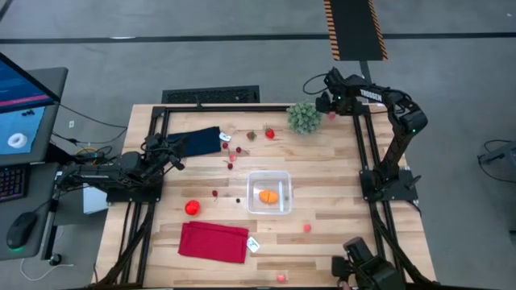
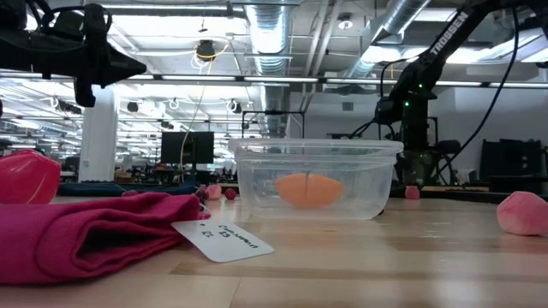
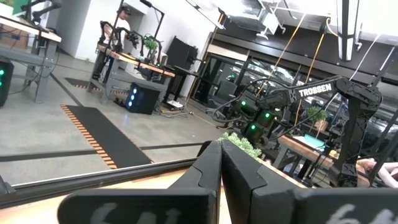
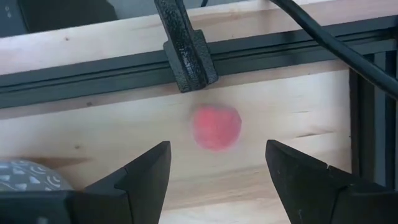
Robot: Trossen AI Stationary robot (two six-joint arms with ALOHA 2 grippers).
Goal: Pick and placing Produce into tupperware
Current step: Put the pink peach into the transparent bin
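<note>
The clear tupperware [image 1: 268,193] [image 2: 312,175] stands mid-table with one orange piece [image 1: 268,196] [image 2: 310,190] inside. Small red and pink produce lies scattered around it, such as a red piece [image 1: 192,208] and a pink one [image 1: 307,228]. My right gripper [image 1: 326,105] [image 4: 217,152] is open at the table's far right corner. Its fingers stand on either side of a pink-red piece [image 4: 216,127] [image 1: 330,115] that rests on the wood, without touching it. My left gripper [image 1: 176,161] [image 3: 221,149] is shut and waits at the table's left side.
A green spiky potted plant sits just left of my right gripper. A black frame rail [image 4: 186,56] runs right behind the pink-red piece. A navy cloth [image 1: 201,141] lies at the far left, and a red cloth [image 1: 214,242] [image 2: 86,231] with a paper tag lies near the near edge.
</note>
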